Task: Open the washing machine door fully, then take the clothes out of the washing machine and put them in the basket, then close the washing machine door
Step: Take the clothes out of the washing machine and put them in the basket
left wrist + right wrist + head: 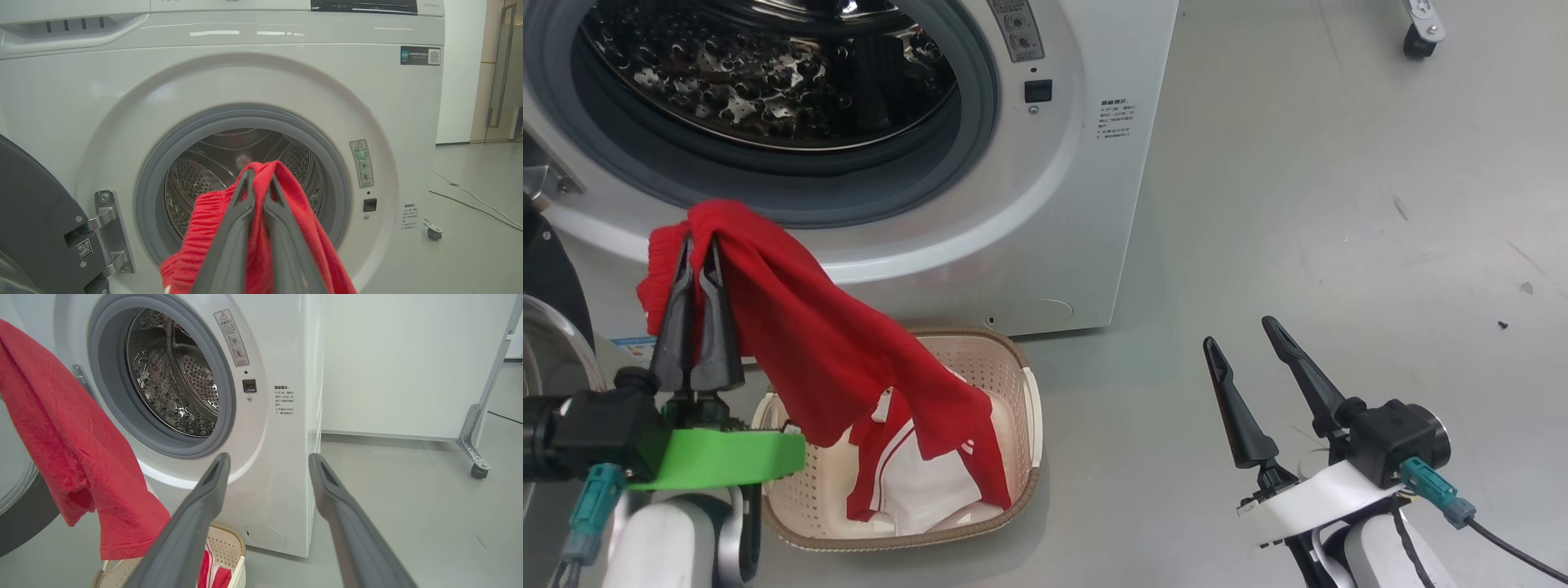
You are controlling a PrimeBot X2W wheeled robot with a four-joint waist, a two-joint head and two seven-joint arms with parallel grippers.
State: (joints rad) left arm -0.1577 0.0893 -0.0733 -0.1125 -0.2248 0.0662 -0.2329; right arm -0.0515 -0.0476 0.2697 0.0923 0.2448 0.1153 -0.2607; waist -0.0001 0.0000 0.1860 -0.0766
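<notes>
The left tool (701, 245) is seen at 8 o'clock in the head view, its two dark fingers pressed together on a fold of a red garment (825, 351). The cloth is draped over the fingertips and falls away from them toward 4 o'clock, its lower end hanging into the basket (1031, 392). Whether that end is resting on anything there cannot be told. More of the clothes (907, 482), red with white stripes and a white panel, are lying in the basket. The basket is set on the floor (1339, 204) just in front of the washing machine (1094, 204), at 4 o'clock from the left tool. In the left wrist view the pinched fold is held directly before the machine's opening, with the grey gasket (147, 192) and the steel drum (192, 175) behind it. The door (32, 204) is swung open at 9 o'clock of that view. The right tool (1238, 331) is held at 4 o'clock in the head view with its fingers spread wide and nothing between them, well apart from the garment and the basket.
</notes>
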